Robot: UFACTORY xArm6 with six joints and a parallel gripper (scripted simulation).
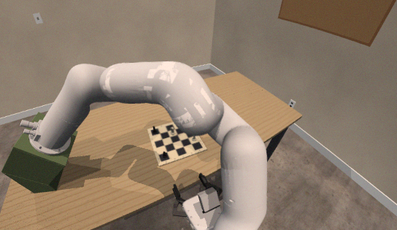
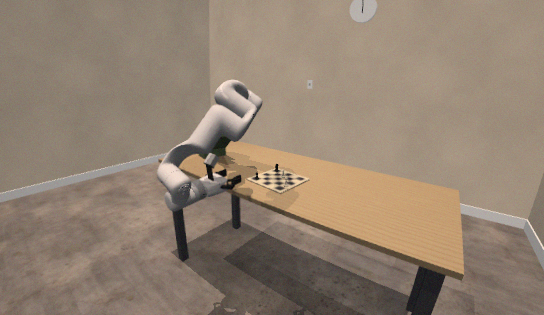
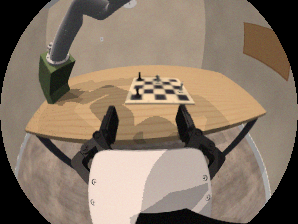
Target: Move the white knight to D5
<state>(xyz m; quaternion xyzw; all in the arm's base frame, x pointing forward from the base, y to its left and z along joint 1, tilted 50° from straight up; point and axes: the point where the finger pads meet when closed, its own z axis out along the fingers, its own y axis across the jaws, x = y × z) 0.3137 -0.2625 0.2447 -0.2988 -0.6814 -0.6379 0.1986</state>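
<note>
Gripper [image 1: 190, 190] wide open and empty, off the table's near edge
White knight [image 1: 172, 130] stands on the chessboard [image 1: 198, 150], ahead of the fingers and well apart

Tabletop [image 1: 252, 102]: light wood, visible straight grain, matt. Arm [image 1: 157, 87]: smooth white shell, glossy, patchy reflections. Arm's base block [image 1: 25, 164]: dull green, matt. Chessboard [image 1: 177, 143]: flat cream and black squares, no sheen. Floor [image 2: 100, 255]: mottled grey-brown, rough like concrete. Walls [image 2: 100, 65]: plain beige, matt.
</note>
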